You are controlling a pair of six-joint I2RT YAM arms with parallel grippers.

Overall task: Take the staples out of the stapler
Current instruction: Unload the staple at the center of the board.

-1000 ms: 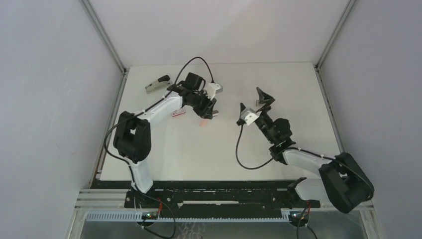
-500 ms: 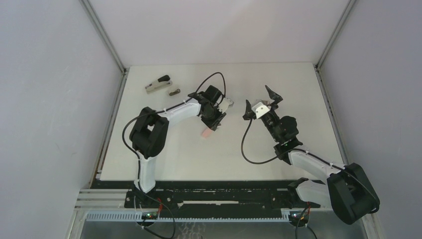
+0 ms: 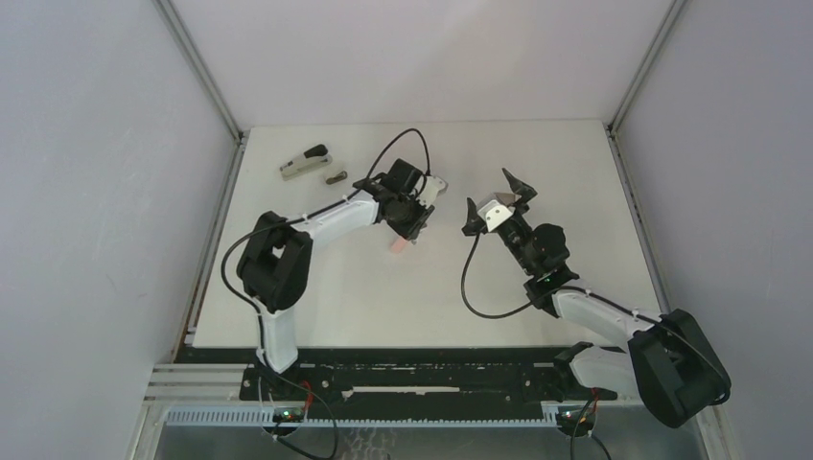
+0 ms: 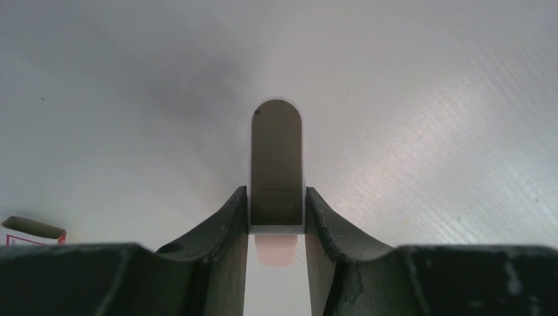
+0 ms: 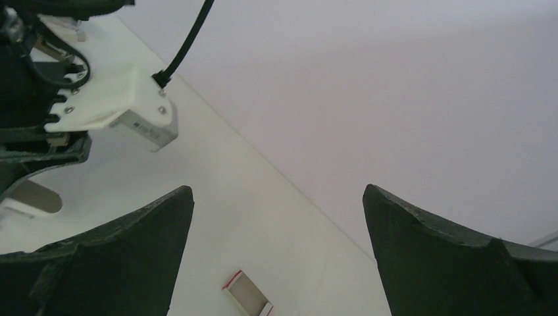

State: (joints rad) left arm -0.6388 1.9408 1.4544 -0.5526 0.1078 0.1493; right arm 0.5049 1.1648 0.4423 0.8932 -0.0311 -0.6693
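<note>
1. Left wrist view is showing the left gripper [image 4: 276, 197] clamping a small stapler [image 4: 276, 141] between its jaws; the stapler's rounded grey-brown top is pointing away from the camera, and a pale pink part is showing beneath it.
2. Seen from the top external view, that stapler is hanging over the middle of the table [image 3: 575, 172], apparently just above the surface and not resting on it.
3. The right gripper [image 5: 278, 194] is hovering just beside it with its jaws spread wide and nothing between them.
4. The staples are not showing in any view; I am judging that they are inside the stapler, so the unloading is not yet done.
5. The step in hand looks like presenting the stapler to the free arm.
6. The next move is calling for the right fingers to close in on the stapler's top or magazine and open it, while the left grip is keeping the body from twisting.
7. Counting:
   - one stapler in the grip
   - one grey-and-black tool [image 3: 305, 162] at the far left of the table, possibly a second stapler, though I cannot tell
   - one small dark piece [image 3: 335, 176] just beside that tool
   - two small white box [image 5: 247, 293] parts with red edges, lying apart on the table
   - no loose staples in sight
</note>
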